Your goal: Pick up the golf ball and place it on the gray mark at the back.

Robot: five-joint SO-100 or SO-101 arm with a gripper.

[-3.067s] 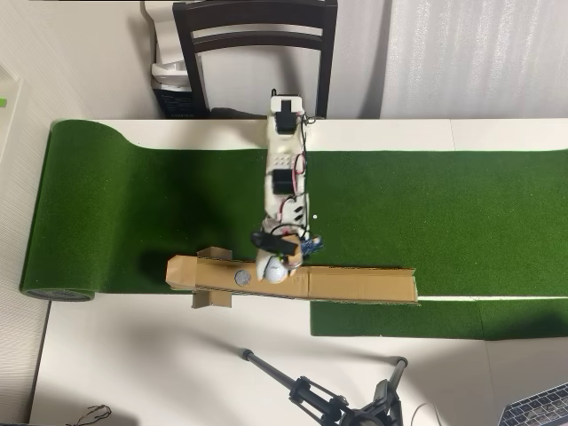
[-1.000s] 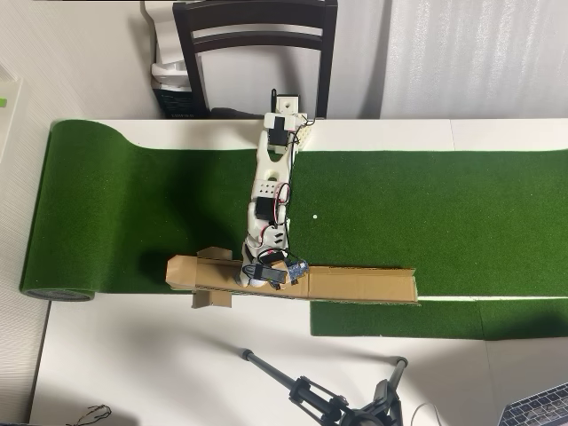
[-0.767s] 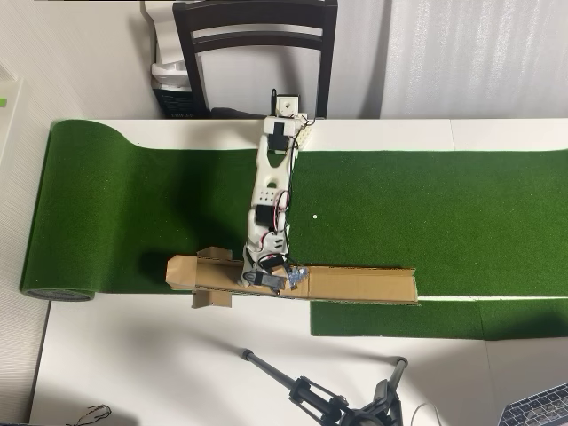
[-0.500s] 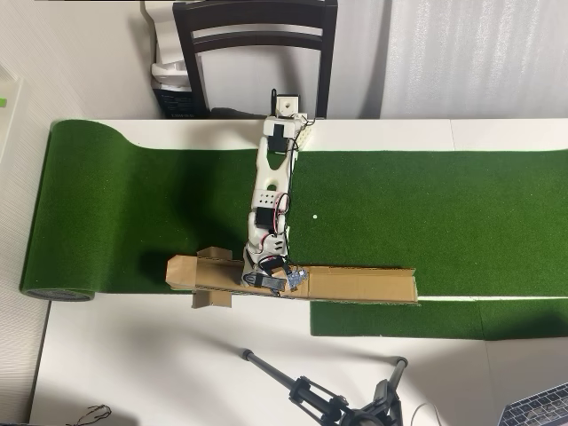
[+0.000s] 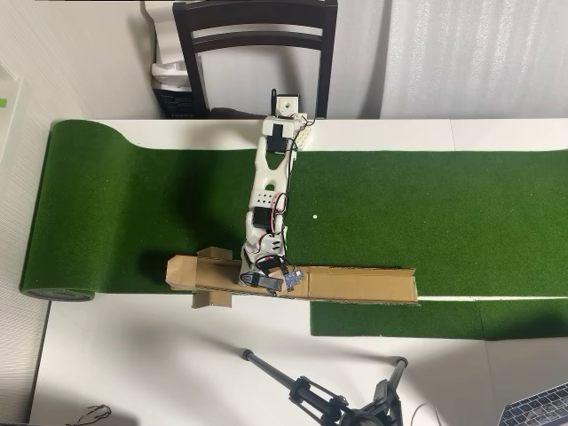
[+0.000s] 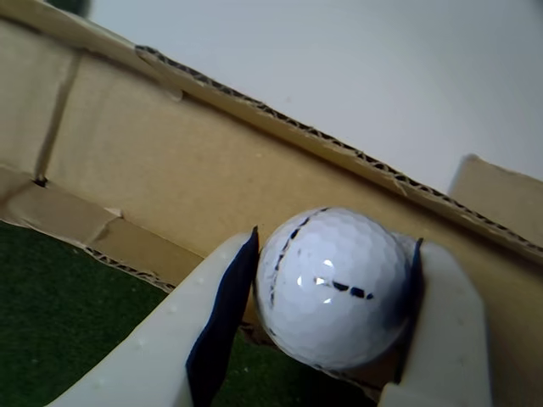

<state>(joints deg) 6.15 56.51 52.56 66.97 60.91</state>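
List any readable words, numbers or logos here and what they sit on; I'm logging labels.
None can be read.
Small white dimpled golf ball, held between the gripper fingers: black line and dashes only, no letters.
Tan cardboard tray: no print.

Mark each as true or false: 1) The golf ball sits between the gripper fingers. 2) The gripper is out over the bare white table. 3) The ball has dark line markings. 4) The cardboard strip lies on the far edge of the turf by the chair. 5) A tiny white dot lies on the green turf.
1) True: in the wrist view the golf ball is flanked on both sides by the fingers of the gripper.
2) False: the gripper is over the cardboard strip.
3) True.
4) False: it lies along the turf edge opposite the chair, near the tripod.
5) True: the white dot lies right of the arm in the overhead view.
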